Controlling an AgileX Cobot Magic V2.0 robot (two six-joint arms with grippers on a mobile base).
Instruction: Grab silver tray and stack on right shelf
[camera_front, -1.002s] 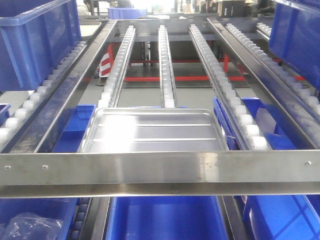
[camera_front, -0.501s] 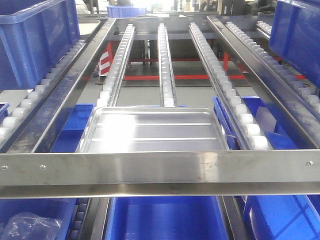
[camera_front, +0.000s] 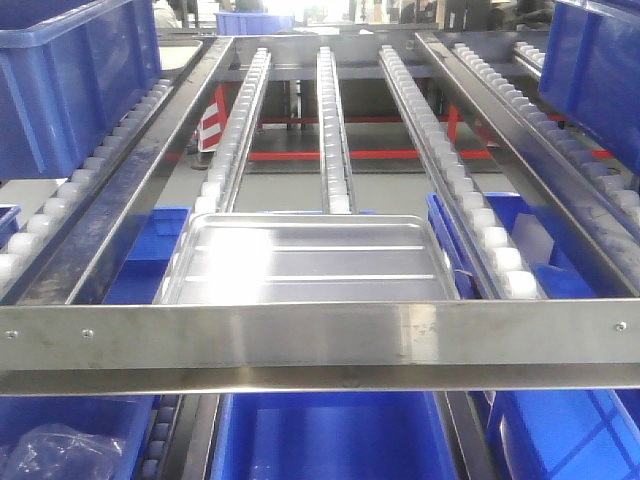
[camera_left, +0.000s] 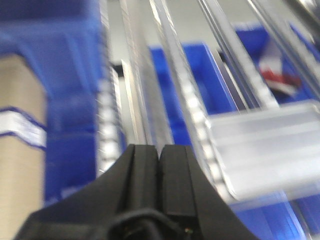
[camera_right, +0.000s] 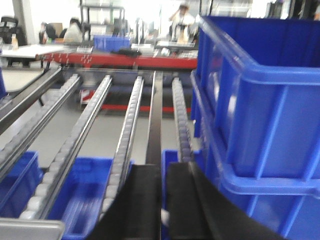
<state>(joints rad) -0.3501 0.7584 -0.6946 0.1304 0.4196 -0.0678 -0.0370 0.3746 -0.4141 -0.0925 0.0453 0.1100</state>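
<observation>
The silver tray (camera_front: 310, 262) lies flat on the middle roller lanes, just behind the shelf's shiny front crossbar (camera_front: 320, 335). Nothing holds it, and no gripper shows in the front view. In the left wrist view my left gripper (camera_left: 159, 150) is shut with nothing in it; the blurred tray (camera_left: 270, 150) lies to its right, apart from it. My right gripper (camera_right: 164, 170) stands open by only a narrow gap with nothing in it, above a roller lane. A corner of the tray (camera_right: 30, 227) shows at the lower left, away from the fingers.
Blue bins sit on the rack at upper left (camera_front: 70, 90) and upper right (camera_front: 595, 70), with more on the level below (camera_front: 330, 435). Stacked blue bins (camera_right: 260, 100) stand close to the right of my right gripper. A cardboard box (camera_left: 20, 150) is at the left.
The tray lies in the same place on the rollers. The front view has shifted only very slightly.
</observation>
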